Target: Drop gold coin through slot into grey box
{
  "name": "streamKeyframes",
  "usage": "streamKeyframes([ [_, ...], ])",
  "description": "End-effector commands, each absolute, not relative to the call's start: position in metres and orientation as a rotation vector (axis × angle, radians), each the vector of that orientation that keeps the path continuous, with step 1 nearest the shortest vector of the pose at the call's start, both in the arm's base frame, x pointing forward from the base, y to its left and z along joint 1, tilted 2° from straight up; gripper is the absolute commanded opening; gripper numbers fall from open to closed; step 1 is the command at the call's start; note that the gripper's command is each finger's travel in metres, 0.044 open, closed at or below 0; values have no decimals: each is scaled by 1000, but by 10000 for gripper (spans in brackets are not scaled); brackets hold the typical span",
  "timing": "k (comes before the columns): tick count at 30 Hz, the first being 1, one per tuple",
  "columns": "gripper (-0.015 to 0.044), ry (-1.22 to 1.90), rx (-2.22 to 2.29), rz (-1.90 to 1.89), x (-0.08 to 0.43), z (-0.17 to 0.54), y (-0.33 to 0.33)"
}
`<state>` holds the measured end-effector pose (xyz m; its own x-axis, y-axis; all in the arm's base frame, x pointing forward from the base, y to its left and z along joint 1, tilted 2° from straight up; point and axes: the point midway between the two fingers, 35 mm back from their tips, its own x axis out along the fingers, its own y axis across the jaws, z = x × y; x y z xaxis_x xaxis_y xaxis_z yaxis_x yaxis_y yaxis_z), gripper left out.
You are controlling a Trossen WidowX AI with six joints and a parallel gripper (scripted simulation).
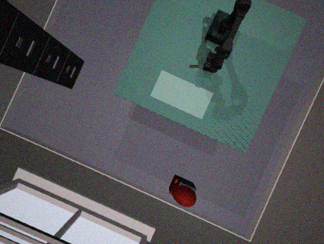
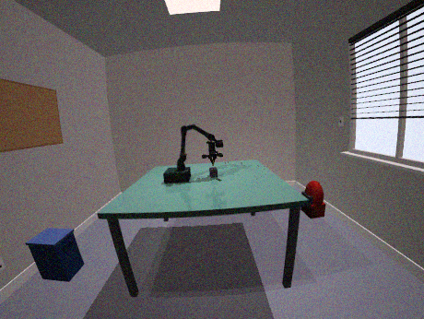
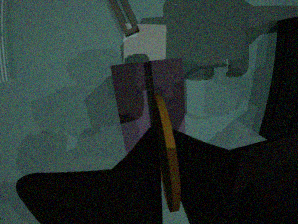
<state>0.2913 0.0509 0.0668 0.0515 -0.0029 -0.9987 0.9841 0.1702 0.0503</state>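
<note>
Gold and edge-on, the coin (image 3: pixel 169 156) sits clamped between our gripper's (image 3: pixel 166 192) dark fingers in the wrist view. We hang above the grey box (image 3: pixel 148 86) on the green table (image 2: pixel 240 191), the holder (image 3: pixel 120 4) lying beyond it.

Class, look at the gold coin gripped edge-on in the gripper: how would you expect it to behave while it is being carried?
The gold coin looks thin and rigid, so it probably won't bend. The gripper pinches only its flat faces, so it might pivot or slip. Above the grey box, a small tilt could likely miss the narrow slot.
</note>
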Motion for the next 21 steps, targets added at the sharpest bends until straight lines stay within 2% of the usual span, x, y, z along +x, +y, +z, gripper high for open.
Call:
streamKeyframes([
  [1, 0, 1243, 1101, -1048, 292, 67, 51],
  [21, 0, 1239, 1108, -1056, 290, 58, 51],
])
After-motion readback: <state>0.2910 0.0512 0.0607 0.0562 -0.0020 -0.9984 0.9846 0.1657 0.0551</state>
